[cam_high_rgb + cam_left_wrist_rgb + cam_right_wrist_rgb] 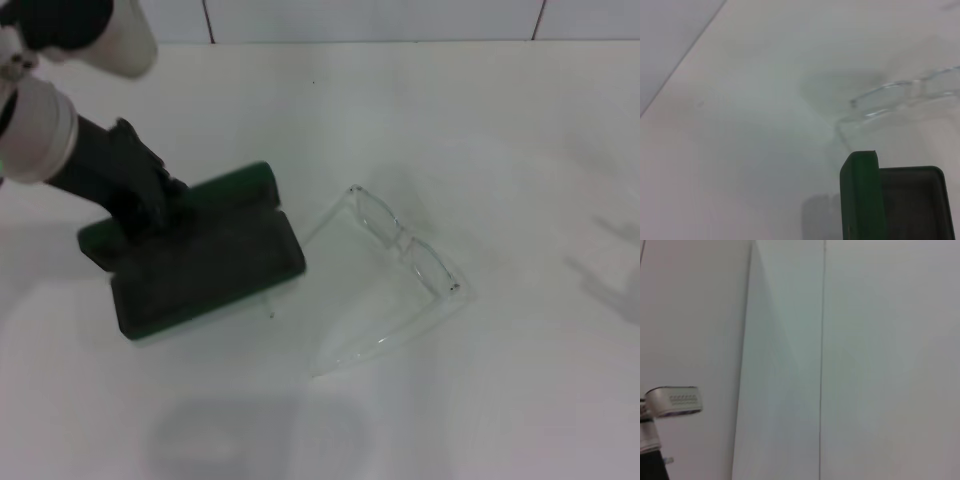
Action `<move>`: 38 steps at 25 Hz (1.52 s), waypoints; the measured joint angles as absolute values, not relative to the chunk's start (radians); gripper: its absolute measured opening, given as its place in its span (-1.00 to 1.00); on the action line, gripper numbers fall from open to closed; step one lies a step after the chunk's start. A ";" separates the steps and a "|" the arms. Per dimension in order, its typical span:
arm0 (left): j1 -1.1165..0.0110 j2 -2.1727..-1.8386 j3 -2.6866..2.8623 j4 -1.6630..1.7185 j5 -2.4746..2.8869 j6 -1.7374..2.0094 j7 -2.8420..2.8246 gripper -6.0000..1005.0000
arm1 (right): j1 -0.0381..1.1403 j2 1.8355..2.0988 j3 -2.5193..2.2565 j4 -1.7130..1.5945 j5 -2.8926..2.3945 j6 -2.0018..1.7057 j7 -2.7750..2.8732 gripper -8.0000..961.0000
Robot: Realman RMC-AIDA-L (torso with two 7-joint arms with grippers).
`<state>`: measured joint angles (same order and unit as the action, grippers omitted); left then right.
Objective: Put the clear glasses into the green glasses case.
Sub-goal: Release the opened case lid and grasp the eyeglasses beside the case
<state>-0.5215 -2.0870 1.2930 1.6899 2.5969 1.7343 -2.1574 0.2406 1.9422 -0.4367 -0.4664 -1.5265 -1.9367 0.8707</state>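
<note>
One arm in play: left gripper point(150, 205) at open green glasses case point(205, 265), finger state indiscernible. Clear glasses point(405, 250) on table point(500, 120) just right of case, front running diagonally, temples toward case. Right gripper unseen.

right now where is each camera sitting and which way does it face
Head view: high on the robot, looking down at the white table; the left arm reaches to the green glasses case, the clear glasses beside it.
Left wrist view: low over the table, facing the case and glasses, both shared with the head view.
Right wrist view: faces a blank white surface, neither object shown.
</note>
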 joint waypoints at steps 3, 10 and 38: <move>-0.487 -2.086 1.336 1.737 2.551 1.752 -2.125 -0.58 | 0.215 1.942 -0.432 -0.467 -1.527 -1.948 0.894 0.26; -0.445 -2.088 1.414 1.774 2.570 1.772 -2.111 -0.58 | 0.185 1.947 -0.428 -0.467 -1.527 -1.972 0.902 0.26; -0.376 -2.090 1.047 1.859 2.245 1.647 -2.126 -0.58 | 0.809 2.018 -1.230 -1.257 -2.373 -1.591 2.546 0.21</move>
<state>-0.3758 -2.0903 1.0467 1.8585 2.2453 1.6471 -2.1262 0.8088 2.0176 -1.2302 -1.2567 -2.3729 -1.5910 2.5465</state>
